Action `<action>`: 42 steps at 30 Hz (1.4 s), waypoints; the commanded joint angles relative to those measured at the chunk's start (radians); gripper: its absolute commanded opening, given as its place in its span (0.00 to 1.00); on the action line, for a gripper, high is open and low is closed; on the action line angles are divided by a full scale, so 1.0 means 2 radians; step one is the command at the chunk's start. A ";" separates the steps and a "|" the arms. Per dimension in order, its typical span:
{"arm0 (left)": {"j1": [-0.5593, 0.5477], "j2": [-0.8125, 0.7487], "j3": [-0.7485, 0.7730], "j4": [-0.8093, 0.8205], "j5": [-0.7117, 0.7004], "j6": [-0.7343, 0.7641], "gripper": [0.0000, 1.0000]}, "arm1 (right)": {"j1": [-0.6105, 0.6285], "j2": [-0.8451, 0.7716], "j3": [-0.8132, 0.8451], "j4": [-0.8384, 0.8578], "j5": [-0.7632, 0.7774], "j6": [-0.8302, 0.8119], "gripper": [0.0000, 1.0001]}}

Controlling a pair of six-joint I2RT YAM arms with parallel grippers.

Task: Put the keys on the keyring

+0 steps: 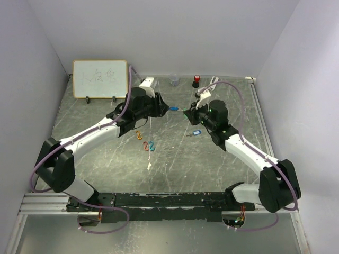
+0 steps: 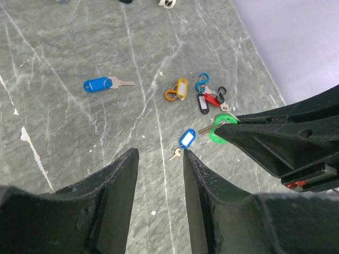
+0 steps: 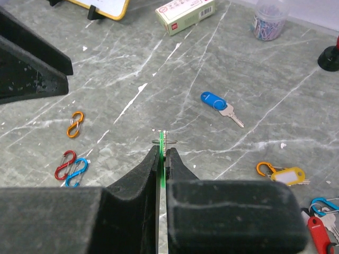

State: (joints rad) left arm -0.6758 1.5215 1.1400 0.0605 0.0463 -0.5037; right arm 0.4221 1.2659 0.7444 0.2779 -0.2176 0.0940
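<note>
Right tool (image 3: 161,151) is fully closed, pinching the green S-shaped carabiner edge-on. A small metal ring (image 3: 164,141) pokes out past the fingertips.
Left tool (image 2: 160,154) is roughly half open with nothing in it. It points at the right tool, near but not touching.

Key tags, 5 counted from the left wrist view:
- 1 solid blue tag with silver key (image 2: 99,84), alone on the grey marbled bench (image 1: 175,169). From the top it sits between the two tools.
- 1 blue tag with white label and small key (image 2: 187,138), on the bench just ahead of the left tool's fingers.
- 1 yellow tag on an orange clip (image 2: 180,88).
- 1 red tag (image 2: 212,99) and 1 black tag (image 2: 202,103), bunched together with a blue carabiner (image 2: 202,81) and a black carabiner (image 2: 221,94). Can't count the keys in that bunch.

Loose S-shaped carabiners, 3, well apart from the keys:
- orange (image 3: 75,124)
- red (image 3: 66,164), touching the blue one
- blue (image 3: 79,170)

Back edge of the bench, 1 of each:
- whiteboard (image 1: 99,79)
- small carton (image 3: 185,9)
- clear cup of paperclips (image 3: 270,21)
</note>
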 commanded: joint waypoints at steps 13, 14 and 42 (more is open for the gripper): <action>0.000 -0.041 -0.096 -0.075 -0.126 -0.011 0.51 | 0.022 0.143 0.188 -0.277 -0.025 -0.030 0.00; 0.000 -0.043 -0.098 -0.079 -0.133 -0.010 0.51 | 0.027 0.150 0.194 -0.283 -0.020 -0.030 0.00; 0.002 0.057 -0.124 -0.130 -0.253 -0.124 0.55 | 0.086 0.203 0.230 -0.296 0.020 -0.027 0.00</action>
State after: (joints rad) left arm -0.6758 1.6062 0.8867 -0.2184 -0.4267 -0.7048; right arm 0.5896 1.6840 1.1988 -0.3260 -0.1864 0.0433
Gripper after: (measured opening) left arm 0.552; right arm 0.027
